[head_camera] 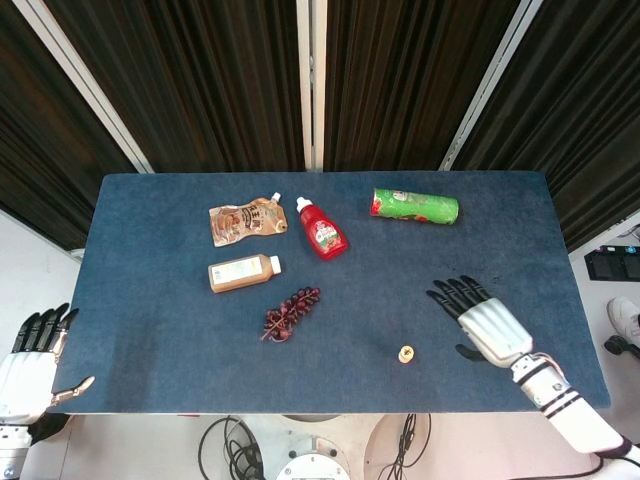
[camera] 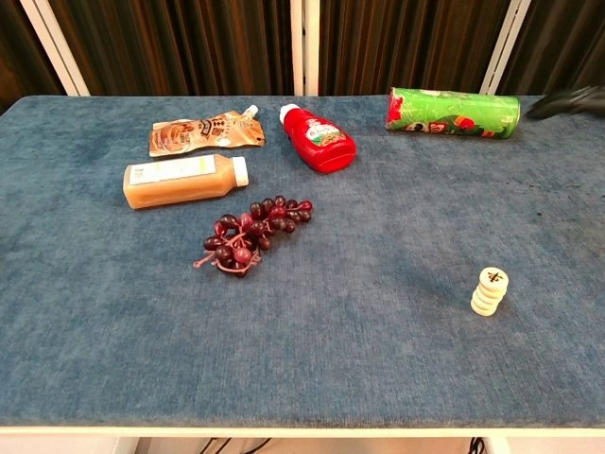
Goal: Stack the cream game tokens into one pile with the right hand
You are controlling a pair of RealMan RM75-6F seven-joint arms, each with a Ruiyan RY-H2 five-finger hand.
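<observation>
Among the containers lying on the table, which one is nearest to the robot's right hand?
The green cylindrical snack can. It lies at the table's far right, closest to the right hand; the red ketchup bottle, juice bottle and brown pouch lie further left.

Right hand (head_camera: 487,326): silver ribbed back, black fingers, white forearm, black wrist bands. Left hand (head_camera: 30,362): same.
</observation>
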